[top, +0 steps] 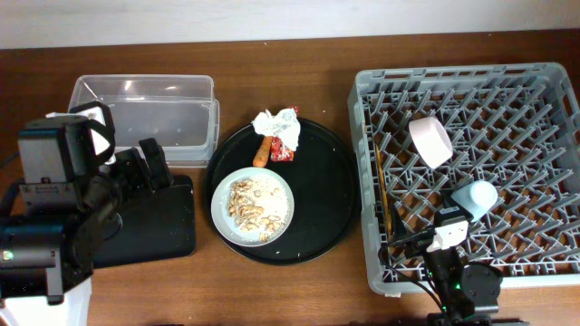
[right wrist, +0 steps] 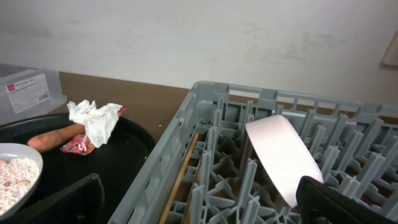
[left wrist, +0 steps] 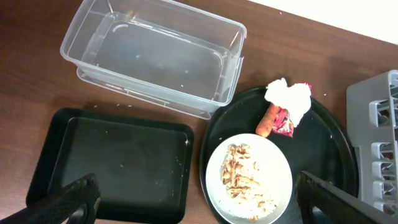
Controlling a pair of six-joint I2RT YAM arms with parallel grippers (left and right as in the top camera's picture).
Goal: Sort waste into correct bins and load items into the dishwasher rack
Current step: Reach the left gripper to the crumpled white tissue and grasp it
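Observation:
The round white plate (top: 253, 206) with pale rice and beige scraps (left wrist: 245, 177) sits on the large round black tray (top: 326, 195). Behind it lie the crumpled tissue (top: 275, 125), the red wrapper (top: 285, 150) and the orange carrot piece (top: 262, 151); all three also show in the left wrist view: tissue (left wrist: 287, 96), wrapper (left wrist: 284, 120), carrot (left wrist: 267, 120). The grey rack (top: 535, 100) holds the pinkish bowl (top: 430, 141) on edge, the light-blue cup (top: 477, 196) and the chopsticks (top: 383, 195). My left gripper (left wrist: 199, 202) is open above the flat black tray (left wrist: 112, 162). My right gripper (right wrist: 196, 199) is open over the rack's front left, near the bowl (right wrist: 283, 155).
The clear tub (top: 145, 110) stands at the back left, empty, just behind the flat black tray (top: 154, 226). The round tray lies between these bins and the rack. Bare wooden table (top: 308, 63) runs along the back.

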